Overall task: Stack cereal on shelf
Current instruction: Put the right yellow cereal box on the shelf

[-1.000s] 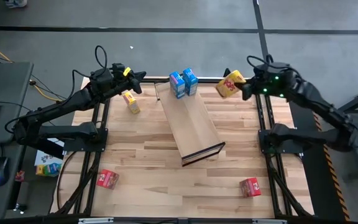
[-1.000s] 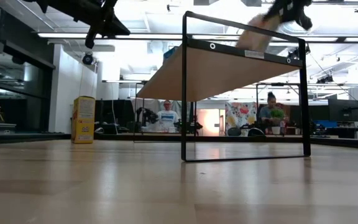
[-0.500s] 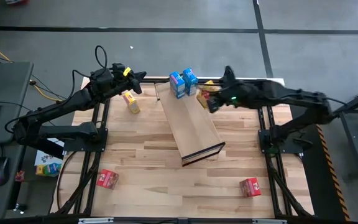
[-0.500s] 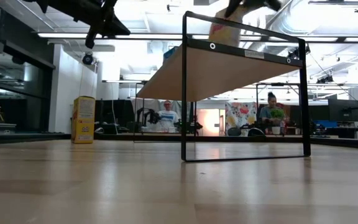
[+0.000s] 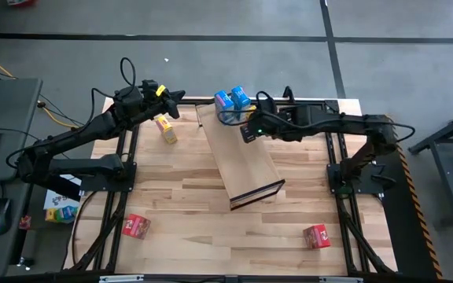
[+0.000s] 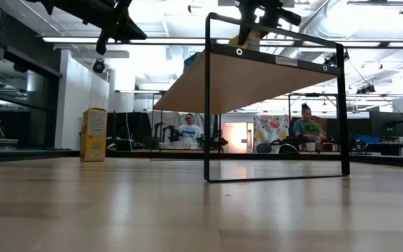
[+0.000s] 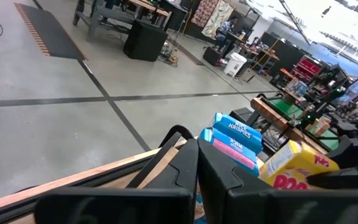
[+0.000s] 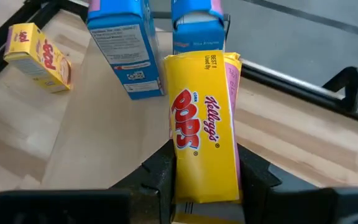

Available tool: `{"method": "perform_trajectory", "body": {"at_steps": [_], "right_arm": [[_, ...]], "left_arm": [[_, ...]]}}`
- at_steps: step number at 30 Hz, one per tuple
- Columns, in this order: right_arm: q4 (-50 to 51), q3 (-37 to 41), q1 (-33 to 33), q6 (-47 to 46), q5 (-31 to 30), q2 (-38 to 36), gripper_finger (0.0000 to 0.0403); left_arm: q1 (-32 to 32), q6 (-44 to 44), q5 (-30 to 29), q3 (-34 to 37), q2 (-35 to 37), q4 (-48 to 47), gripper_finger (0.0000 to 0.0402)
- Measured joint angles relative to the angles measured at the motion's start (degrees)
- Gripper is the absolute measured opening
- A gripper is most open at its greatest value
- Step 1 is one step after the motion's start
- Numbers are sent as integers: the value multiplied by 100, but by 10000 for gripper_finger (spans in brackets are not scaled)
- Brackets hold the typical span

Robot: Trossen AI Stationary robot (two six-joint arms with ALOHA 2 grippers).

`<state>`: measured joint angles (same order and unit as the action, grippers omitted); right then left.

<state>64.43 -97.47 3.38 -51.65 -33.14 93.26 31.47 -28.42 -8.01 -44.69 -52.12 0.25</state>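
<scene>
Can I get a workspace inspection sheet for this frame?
Surface: striped wooden tabletop.
Job's things: two blue cereal boxes on shelf; yellow box on the table; two red boxes at near corners.
Clutter: nothing seen.
Grippers: right gripper holds yellow Pops box over shelf; left gripper shut, empty.
Cables: on both arms.
Surroundings: keyboard, mouse, people beyond.

left gripper: fingers closed | right gripper: fingers clamped, arm outstretched
</scene>
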Motion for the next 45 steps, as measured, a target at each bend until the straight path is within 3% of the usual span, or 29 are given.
{"method": "perform_trajectory", "body": {"at_steps": [15,29,45], "right_arm": [[-38,-2,0,-513,12,308,111],[-292,-3,0,-284,59,296,236],[-344,2,1,114,29,40,241]], "left_arm": [[1,-94,0,0,0,0,0],[-1,16,-2,0,0,0,0],[0,15,-2,0,0,-2,0]]}}
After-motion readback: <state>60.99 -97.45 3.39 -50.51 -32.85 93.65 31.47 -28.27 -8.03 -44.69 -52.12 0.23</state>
